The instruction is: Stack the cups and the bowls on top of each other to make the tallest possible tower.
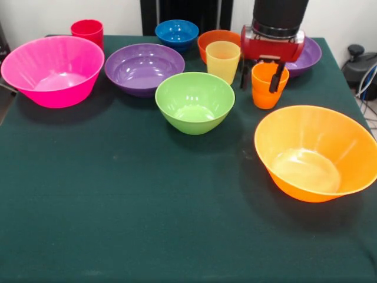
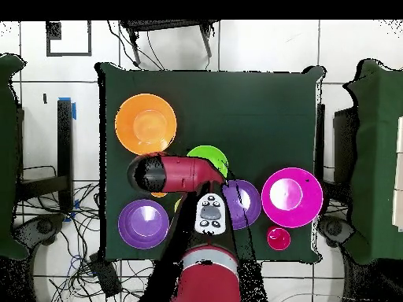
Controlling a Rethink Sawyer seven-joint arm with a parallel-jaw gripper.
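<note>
dark green cloth covers the table (image 1: 147, 224), and nothing is stacked yet, so the tower is barely begun. the gripper (image 1: 260, 76) sits low over the orange cup (image 1: 268, 87) toward the far right corner, its two black fingers (image 1: 275, 78) spread, one outside the cup wall and one at its rim, not pinched. looks like the approach step: next it needs to move on, still open, to the purple bowl behind. tight quarters though, with the pale yellow cup (image 1: 222, 61) just beside it, the small orange-red bowl (image 1: 213, 40) behind, and a purple bowl (image 1: 307, 56) partly hidden by the arm. the green bowl (image 1: 195, 101) and big orange bowl (image 1: 317, 152) wait nearer, likely bases.
</note>
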